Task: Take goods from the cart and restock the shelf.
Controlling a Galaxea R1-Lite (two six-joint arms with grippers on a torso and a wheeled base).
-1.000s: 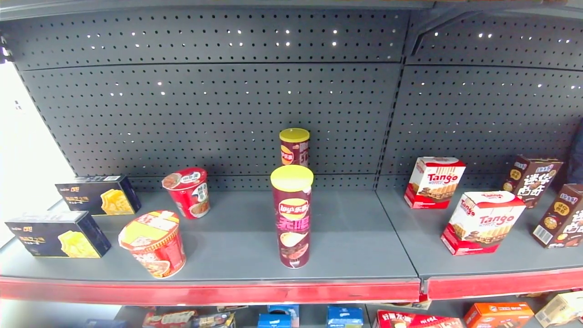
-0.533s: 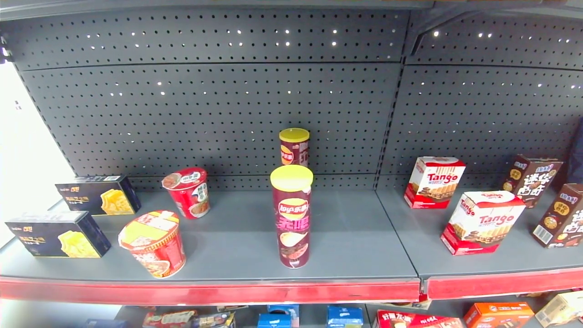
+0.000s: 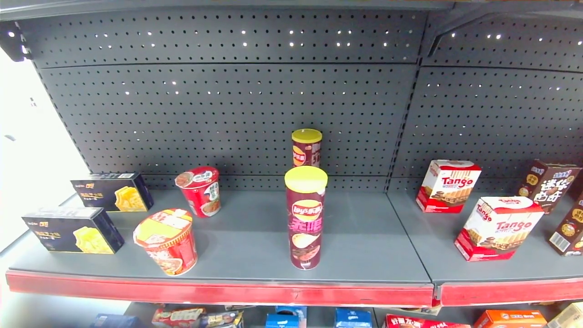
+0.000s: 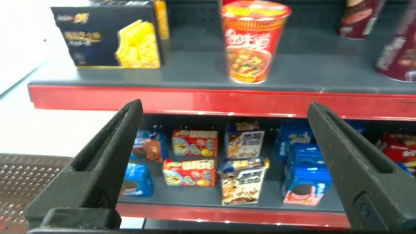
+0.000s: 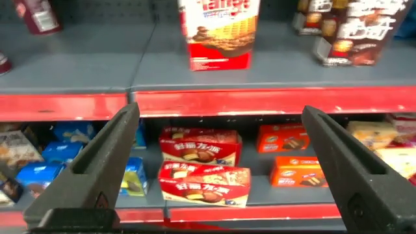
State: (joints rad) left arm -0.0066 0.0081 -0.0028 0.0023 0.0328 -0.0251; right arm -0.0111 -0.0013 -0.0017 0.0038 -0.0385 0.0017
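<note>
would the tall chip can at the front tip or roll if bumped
Likely tips easily: the front chip can stands upright, tall and narrow on a small base. Once down, its round body would probably roll along the flat shelf. Its wrap looks glossy, so a side grip might slip a little.

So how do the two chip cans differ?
The front chip can stands mid-shelf, fully visible; the rear chip can stands by the pegboard, its base hidden behind the front one. The front logo faces outward; the rear logo is turned aside. Both stand upright, maroon with yellow lids.
</note>
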